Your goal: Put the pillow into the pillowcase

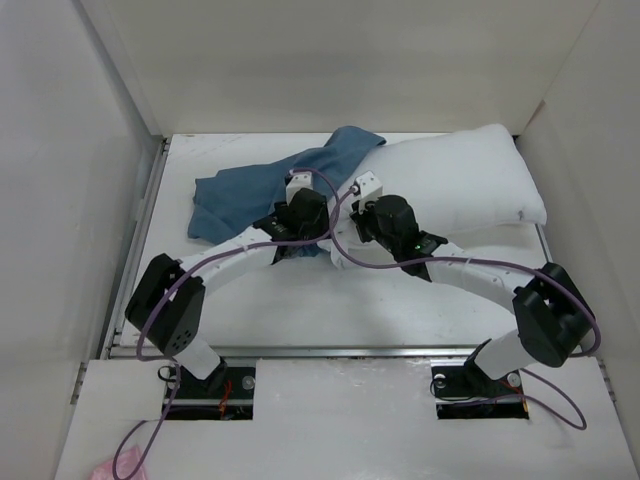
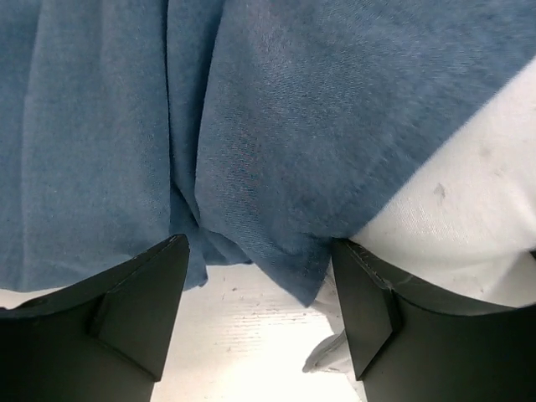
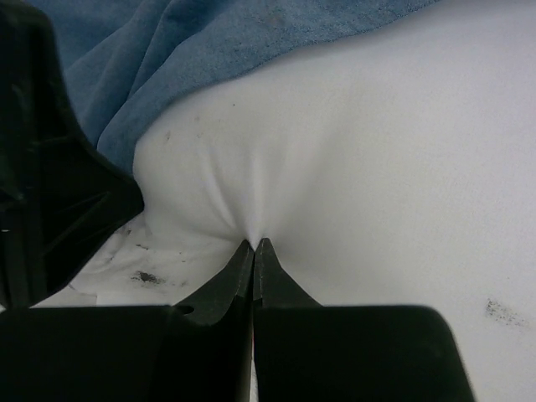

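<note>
The white pillow [image 1: 460,185] lies at the back right of the table. The blue pillowcase [image 1: 255,190] lies crumpled at the back left, and one end is draped over the pillow's left end. My right gripper [image 3: 254,243] is shut, pinching a fold of the pillow's cover [image 3: 352,167] near its left end. My left gripper [image 2: 260,301] is open, its jaws wide apart well above the table, with the pillowcase's hem [image 2: 276,167] hanging between and beyond them. The pillow's corner [image 2: 469,209] shows beside the left gripper's right finger.
White walls [image 1: 60,180] enclose the table on the left, back and right. Both arms meet near the table's middle, with their wrists [image 1: 340,215] close together. A metal rail [image 1: 330,352] runs along the near edge.
</note>
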Controlling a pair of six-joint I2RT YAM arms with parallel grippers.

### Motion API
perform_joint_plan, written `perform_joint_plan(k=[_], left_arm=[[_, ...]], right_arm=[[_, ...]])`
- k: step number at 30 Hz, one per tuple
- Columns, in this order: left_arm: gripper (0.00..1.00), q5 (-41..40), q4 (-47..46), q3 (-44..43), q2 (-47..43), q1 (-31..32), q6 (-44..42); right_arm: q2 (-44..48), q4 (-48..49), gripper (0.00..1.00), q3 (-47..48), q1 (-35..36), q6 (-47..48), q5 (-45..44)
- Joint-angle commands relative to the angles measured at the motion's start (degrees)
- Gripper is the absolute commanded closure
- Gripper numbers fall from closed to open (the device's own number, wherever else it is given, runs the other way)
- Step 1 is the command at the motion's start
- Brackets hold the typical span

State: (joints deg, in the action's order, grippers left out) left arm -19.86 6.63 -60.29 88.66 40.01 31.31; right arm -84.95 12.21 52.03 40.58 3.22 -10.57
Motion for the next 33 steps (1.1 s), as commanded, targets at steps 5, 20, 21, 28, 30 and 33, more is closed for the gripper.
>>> perform_joint_plan(k=[5, 20, 21, 28, 30, 33], left_arm=[[0.7, -2.2, 2.4, -4.6, 2.7, -2.6, 0.6], [1.0, 7.7, 3.8, -6.4, -11.7, 6.3, -2.4], [1.0, 8.6, 3.3, -7.5, -12.2, 7.8, -2.4], [1.0, 14.5, 3.7, -16.2, -11.1, 10.0, -5.3], [1.0, 14.5, 3.7, -17.4, -11.1, 10.0, -5.3], [1.0, 14.5, 2.5, -20.0, -11.1, 10.0, -4.2]], right_arm=[[0.2, -0.6, 1.0, 2.5, -0.1, 0.5, -3.5], [-13.2, 9.6, 1.0, 19.9, 1.8, -16.8, -28.0], [-13.7, 11.1, 1.0, 19.9, 2.3, -17.6, -28.0], [-17.6, 14.7, 1.0, 22.4, 3.5, -25.1, -24.7], [-17.6, 15.2, 1.0, 20.0, 3.5, -27.6, -23.7], [-18.8, 15.2, 1.0, 15.3, 3.5, -31.4, -21.1]])
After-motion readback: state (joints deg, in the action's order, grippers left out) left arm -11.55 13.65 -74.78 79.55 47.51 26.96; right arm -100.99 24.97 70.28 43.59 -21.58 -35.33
